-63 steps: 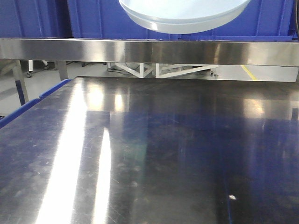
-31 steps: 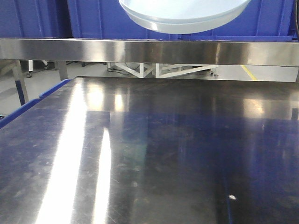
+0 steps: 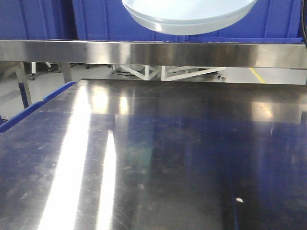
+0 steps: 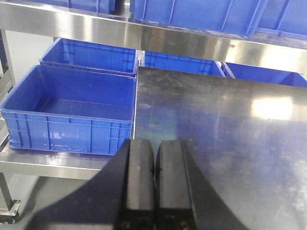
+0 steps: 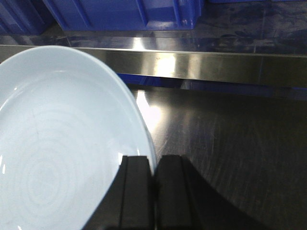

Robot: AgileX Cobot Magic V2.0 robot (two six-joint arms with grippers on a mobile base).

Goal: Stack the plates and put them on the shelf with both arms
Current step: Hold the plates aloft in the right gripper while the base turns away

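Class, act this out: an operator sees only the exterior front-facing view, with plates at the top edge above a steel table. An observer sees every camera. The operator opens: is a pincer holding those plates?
Observer: Yes, the right pincer is shut on the rim of the plates.
Operator: And the left one?
Observer: The left pincer is shut, with nothing in it.
Operator: What is that blue strip at my left?
Observer: A blue crate, empty, beside the table.

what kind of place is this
Probably a factory or warehouse workroom: a stainless steel table with a steel shelf, blue plastic crates beside it, and a yellow line on the floor beyond.
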